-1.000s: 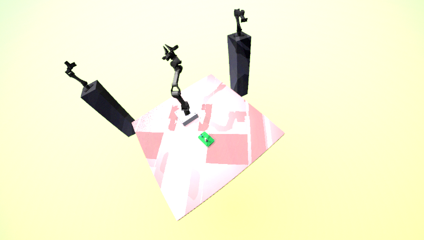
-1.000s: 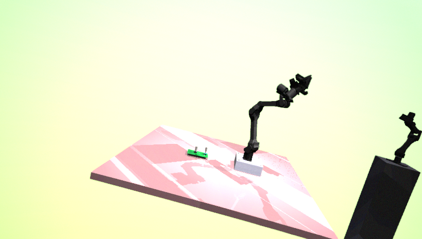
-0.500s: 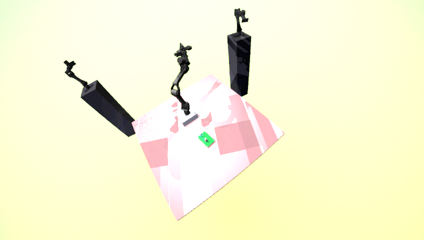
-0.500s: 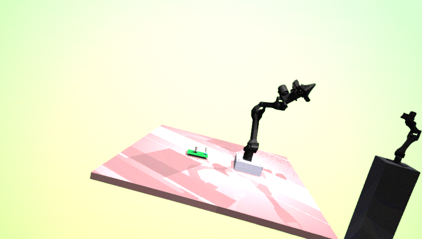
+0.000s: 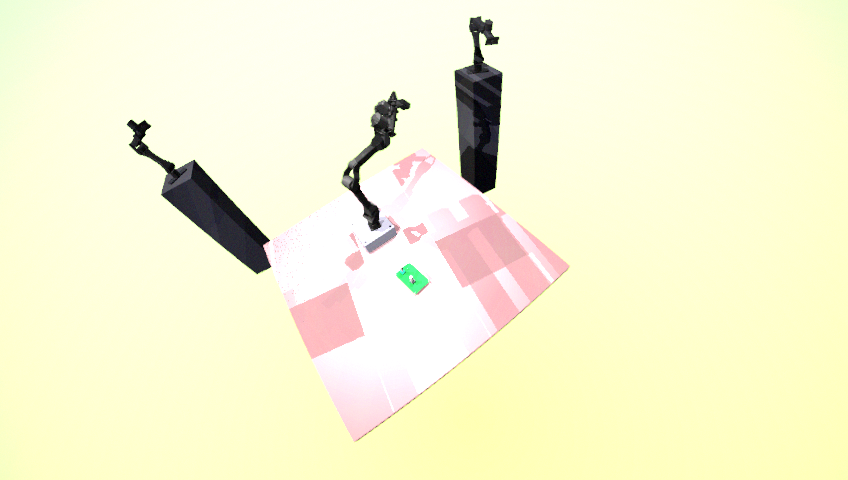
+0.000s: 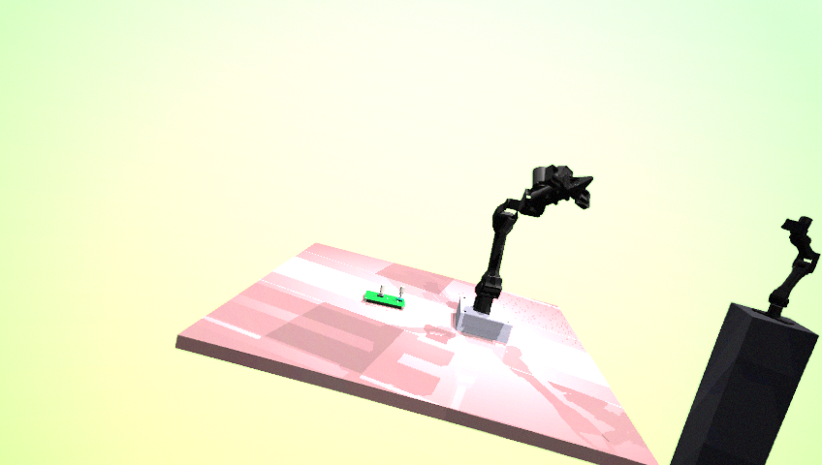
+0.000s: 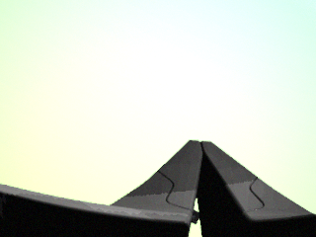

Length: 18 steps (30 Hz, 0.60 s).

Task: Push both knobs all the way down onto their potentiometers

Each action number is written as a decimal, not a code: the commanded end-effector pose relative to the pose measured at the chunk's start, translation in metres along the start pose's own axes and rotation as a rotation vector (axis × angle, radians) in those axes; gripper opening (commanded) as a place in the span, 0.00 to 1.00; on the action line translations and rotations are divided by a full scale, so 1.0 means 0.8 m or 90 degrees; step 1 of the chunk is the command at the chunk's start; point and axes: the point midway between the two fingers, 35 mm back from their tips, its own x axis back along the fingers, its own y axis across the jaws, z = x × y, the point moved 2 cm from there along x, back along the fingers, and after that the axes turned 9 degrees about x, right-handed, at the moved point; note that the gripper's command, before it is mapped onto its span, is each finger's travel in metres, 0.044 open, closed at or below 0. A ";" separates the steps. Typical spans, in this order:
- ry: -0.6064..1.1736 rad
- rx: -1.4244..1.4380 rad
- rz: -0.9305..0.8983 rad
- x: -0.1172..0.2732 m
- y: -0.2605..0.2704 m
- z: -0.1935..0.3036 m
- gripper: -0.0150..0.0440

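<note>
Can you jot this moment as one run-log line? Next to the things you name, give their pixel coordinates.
gripper (image 5: 407,105) (image 6: 591,190) (image 7: 197,152): shut, nothing held | position: away from circuit board (image 5: 418,284) (image 6: 383,298) | knobs: untouched by gripper
</note>
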 end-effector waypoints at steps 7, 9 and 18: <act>0.196 0.014 0.103 0.046 -0.079 0.105 0.25; 0.231 0.011 0.125 0.059 -0.095 0.121 0.25; 0.395 0.002 0.227 0.134 -0.163 0.193 0.25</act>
